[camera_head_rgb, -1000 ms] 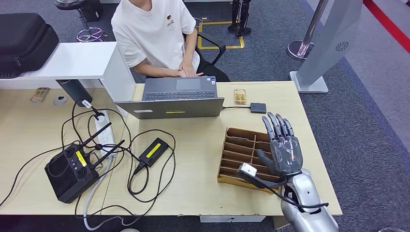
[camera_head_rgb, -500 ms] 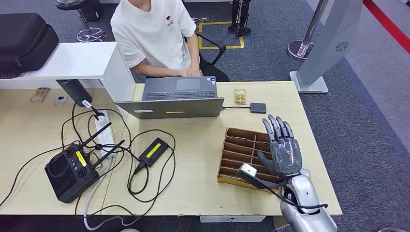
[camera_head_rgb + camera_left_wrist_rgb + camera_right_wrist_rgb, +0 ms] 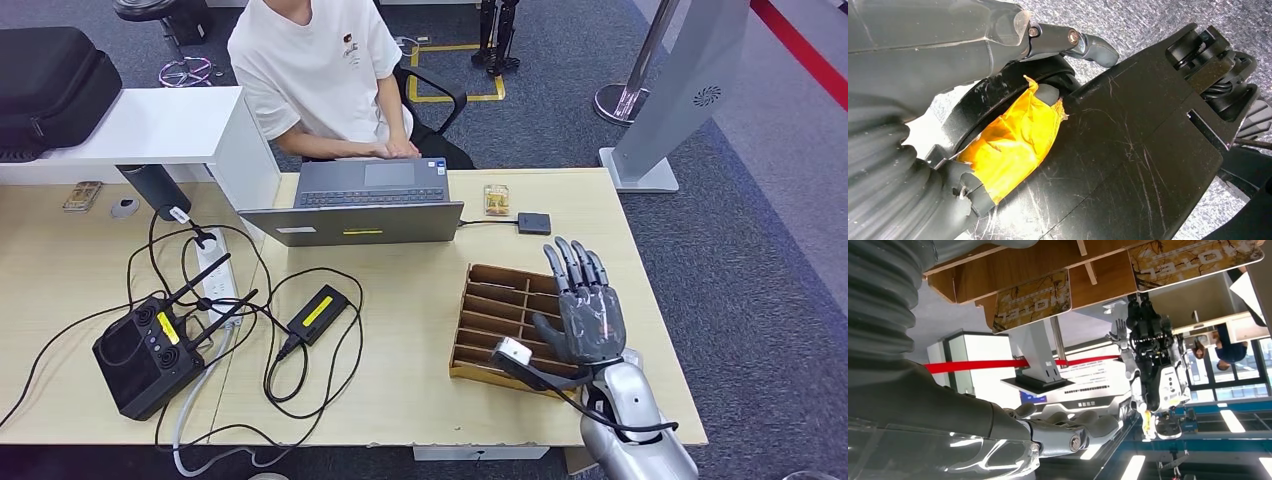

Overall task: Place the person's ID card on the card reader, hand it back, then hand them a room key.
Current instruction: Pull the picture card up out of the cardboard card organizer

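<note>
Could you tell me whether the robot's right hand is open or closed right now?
Open. The right hand is raised over the wooden divider tray with its fingers straight and spread, and nothing is in it.

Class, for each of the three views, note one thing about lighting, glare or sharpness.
Head view: even light, sharp across the desk, soft shadows. Left wrist view: bright glare behind the hand, the tape sharp. Right wrist view: upside down, glare on the hand, the hotel cards readable.

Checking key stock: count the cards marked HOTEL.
2: one card and another, in separate slots of the wooden rack. The card by the laptop is unreadable; others may be hidden.
</note>
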{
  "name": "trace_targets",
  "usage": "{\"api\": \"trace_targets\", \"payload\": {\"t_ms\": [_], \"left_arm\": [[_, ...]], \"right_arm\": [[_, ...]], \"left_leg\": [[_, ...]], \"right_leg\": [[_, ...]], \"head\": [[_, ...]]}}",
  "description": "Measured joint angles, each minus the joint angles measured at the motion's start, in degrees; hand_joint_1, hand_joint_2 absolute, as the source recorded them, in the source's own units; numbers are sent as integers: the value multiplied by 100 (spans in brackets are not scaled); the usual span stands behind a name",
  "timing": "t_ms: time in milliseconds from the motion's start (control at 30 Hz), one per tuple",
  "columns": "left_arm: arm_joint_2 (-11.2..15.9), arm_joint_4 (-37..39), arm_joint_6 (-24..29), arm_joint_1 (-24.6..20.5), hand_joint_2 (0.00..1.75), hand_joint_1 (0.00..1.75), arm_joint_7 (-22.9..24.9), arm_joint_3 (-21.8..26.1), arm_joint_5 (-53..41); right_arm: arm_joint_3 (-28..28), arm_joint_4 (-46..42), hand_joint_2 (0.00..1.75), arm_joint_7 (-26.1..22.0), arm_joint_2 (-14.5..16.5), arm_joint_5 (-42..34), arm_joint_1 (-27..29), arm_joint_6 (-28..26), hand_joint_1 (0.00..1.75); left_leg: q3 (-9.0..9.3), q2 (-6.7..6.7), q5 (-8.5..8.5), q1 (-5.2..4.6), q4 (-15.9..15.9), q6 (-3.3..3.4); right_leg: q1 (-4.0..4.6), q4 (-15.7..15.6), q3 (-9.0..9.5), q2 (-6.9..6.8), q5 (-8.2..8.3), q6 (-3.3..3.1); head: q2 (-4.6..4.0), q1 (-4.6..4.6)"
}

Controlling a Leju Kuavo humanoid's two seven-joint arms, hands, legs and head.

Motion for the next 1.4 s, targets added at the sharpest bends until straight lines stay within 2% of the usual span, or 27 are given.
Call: {"api": "trace_targets", "payload": {"t_ms": [633, 1400], "left_arm": [[0, 0, -2, -3, 175, 0, 8, -11, 3], [1, 0, -11, -12, 175, 0, 11, -97, 28]], "right_arm": [[-50, -185, 175, 2, 0, -75, 17, -10, 0], [-125, 40, 175, 98, 0, 30, 12, -76, 0]], "left_leg": [[0, 0, 0, 0, 0, 0], [0, 0, 0, 0, 0, 0]], "right_leg": [[0, 1, 0, 0, 0, 0], [0, 0, 0, 0, 0, 0]], "head": [[0, 1], [0, 1]]}}
